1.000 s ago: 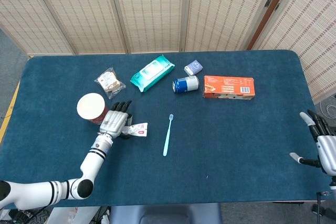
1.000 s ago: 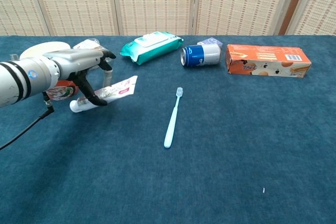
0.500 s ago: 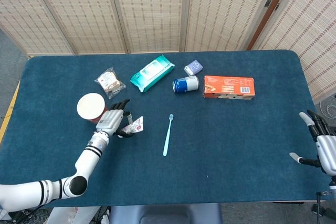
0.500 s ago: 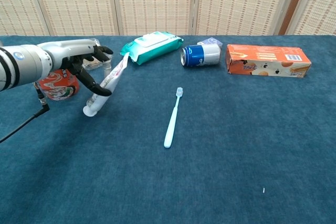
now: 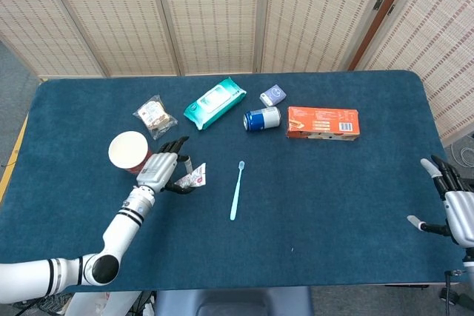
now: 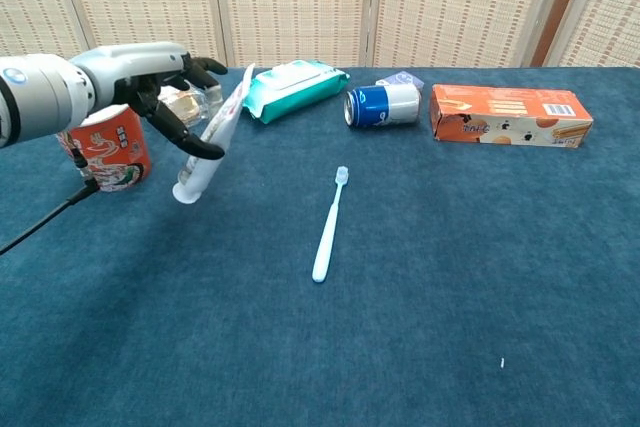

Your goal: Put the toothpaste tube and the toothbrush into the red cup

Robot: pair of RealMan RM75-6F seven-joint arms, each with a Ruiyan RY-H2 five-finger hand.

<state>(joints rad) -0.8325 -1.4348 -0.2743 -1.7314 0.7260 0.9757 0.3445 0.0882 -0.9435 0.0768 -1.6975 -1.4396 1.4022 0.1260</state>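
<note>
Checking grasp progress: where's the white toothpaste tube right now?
The white toothpaste tube is held tilted, cap down, off the table in the left hand, just right of the red cup in the chest view.

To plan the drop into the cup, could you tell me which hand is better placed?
Left. The left hand already holds the tube beside the cup; the right hand hovers at the right table edge.
</note>
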